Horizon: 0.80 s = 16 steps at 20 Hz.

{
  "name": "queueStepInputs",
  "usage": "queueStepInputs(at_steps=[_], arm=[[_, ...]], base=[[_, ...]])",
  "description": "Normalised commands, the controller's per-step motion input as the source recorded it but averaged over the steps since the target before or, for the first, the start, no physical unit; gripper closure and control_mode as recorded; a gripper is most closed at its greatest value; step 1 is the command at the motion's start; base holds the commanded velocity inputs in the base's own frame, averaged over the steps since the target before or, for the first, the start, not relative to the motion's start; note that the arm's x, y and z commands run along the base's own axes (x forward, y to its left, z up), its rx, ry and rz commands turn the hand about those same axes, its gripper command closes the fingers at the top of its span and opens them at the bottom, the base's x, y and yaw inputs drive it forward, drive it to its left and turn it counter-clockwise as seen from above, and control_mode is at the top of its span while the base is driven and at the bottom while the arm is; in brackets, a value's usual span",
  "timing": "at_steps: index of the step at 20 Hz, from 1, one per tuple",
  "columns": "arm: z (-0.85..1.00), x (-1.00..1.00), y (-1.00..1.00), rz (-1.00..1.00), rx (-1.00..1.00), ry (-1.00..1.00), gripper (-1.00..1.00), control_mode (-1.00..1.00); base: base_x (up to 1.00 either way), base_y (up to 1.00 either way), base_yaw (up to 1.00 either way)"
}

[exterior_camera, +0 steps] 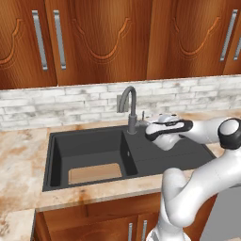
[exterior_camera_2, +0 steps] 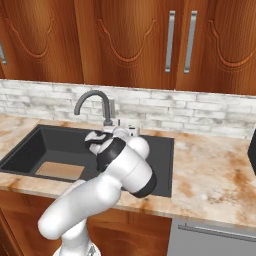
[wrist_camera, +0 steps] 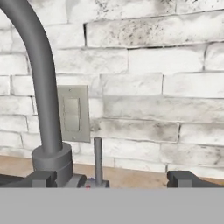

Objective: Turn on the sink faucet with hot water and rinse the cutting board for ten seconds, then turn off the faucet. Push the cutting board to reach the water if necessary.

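Hand view: my gripper [wrist_camera: 116,178] is spread open around the faucet's [wrist_camera: 39,87] upright lever [wrist_camera: 98,159], spout arching left.

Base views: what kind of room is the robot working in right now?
A rendered home kitchen, apparently: a black sink with a gooseneck faucet set in a marble-look counter, a whitewashed brick backsplash, and wooden cabinets above.

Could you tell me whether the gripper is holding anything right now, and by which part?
Nothing is held: the gripper jaws stand open, with the sink faucet lever between them.
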Motion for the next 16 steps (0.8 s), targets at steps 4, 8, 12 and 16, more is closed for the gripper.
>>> queueStepInputs(at_steps=[4,8,12,16], arm=[[0.00,0.14,0.06,-0.06,0.00,0.00,-1.00,-1.00],[0.00,0.12,0.05,-0.08,0.00,0.00,-1.00,-1.00],[0.00,0.09,0.06,-0.09,0.00,0.00,-1.00,-1.00],[0.00,0.11,0.06,-0.09,0.00,0.00,-1.00,-1.00]], base=[[0.00,0.00,0.00],[0.00,0.00,0.00],[0.00,0.00,0.00],[0.00,0.00,0.00]])
